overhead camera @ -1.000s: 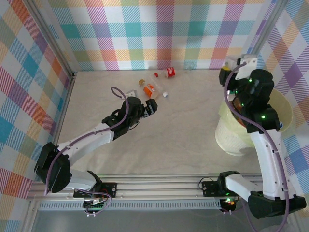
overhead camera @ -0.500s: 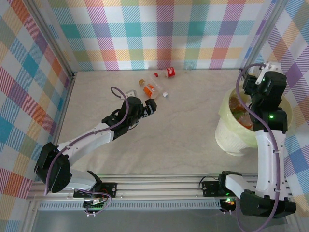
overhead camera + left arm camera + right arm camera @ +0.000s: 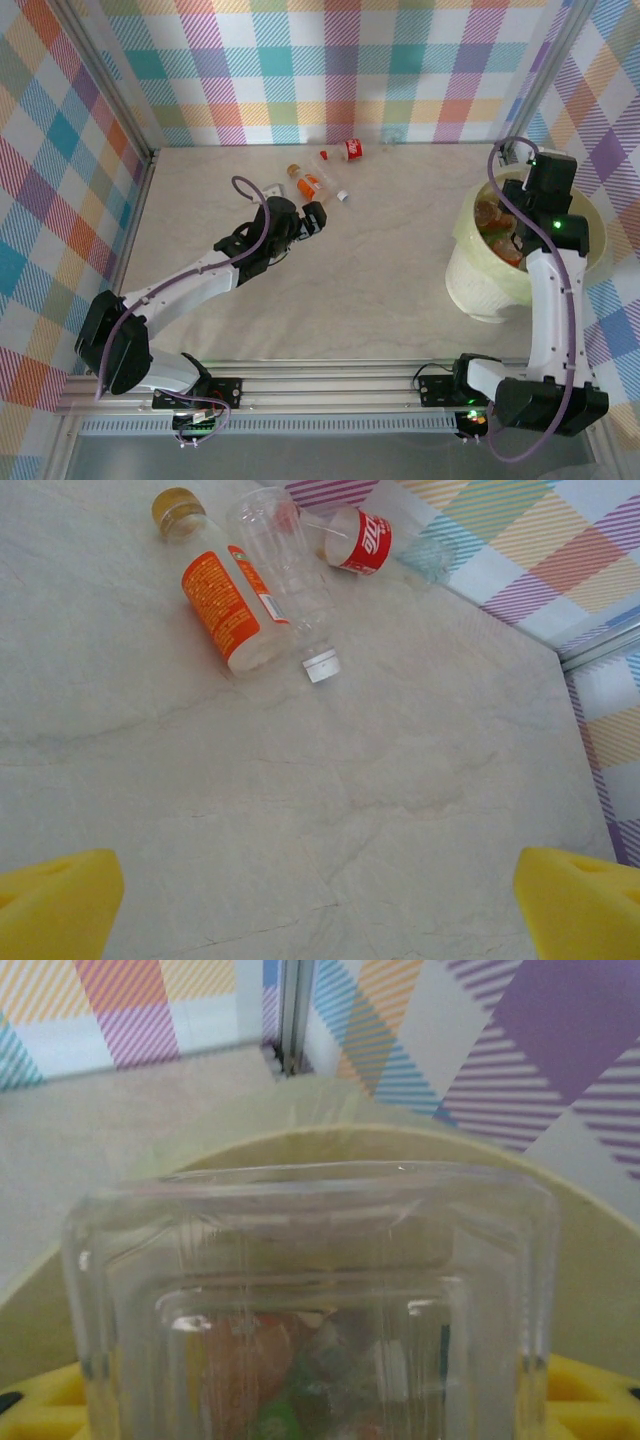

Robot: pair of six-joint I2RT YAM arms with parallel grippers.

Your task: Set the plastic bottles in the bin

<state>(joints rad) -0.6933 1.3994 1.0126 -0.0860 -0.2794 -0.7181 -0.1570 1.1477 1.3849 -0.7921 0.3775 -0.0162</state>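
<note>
Squarish clear bottle [image 3: 310, 1290] between right gripper [image 3: 315, 1400] pads, over bin [image 3: 470, 288] at right side of table [image 3: 380, 260], other bottles [image 3: 492, 215] inside, orange-label bottle [image 3: 218, 595] and red-label bottle [image 3: 365, 540] lying near far wall [image 3: 330, 70], left gripper [image 3: 320, 905] fingers wide apart, short of them.

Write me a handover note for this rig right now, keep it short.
Left gripper: open, hovering above the table, short of the far bottles.
Right gripper: opening to release its bottle, a clear one, above the bin.
Done: several binned bottles lie inside.
Left: drop the held bottle, then fetch the orange-label bottle, the clear bottle beside it and the red-label bottle behind them.
</note>
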